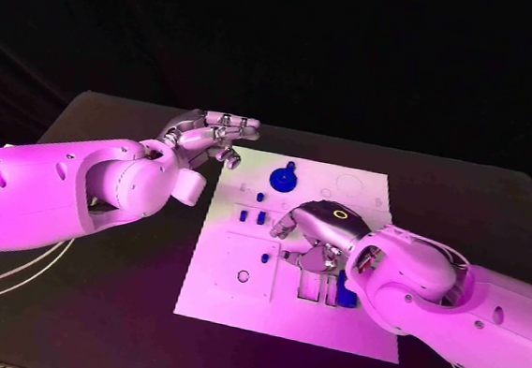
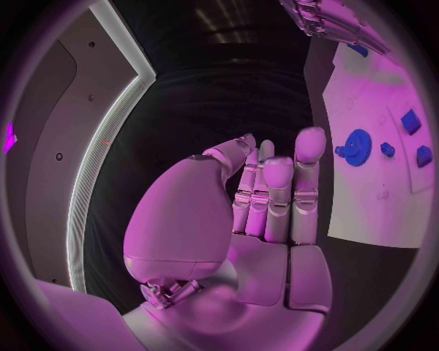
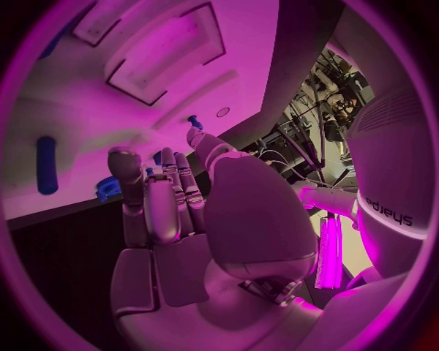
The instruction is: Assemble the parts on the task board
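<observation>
- right hand [image 1: 322,240] hovers over the task board [image 1: 230,283], fingers loose, holding nothing
- blue gear [image 1: 282,179] lies at the board's far end
- left hand [image 1: 212,138] idle, empty
- lower fingertips squarely over a part before closing

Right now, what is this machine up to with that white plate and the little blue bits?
The robot is fitting small blue parts onto the white task board on a black table. Its right hand is down over the middle of the board, fingers curled by the recessed slots; whether it grips a part cannot be told. Its left hand hovers off the board's far left corner, fingers apart, holding nothing. A blue gear sits near the board's far edge.
</observation>
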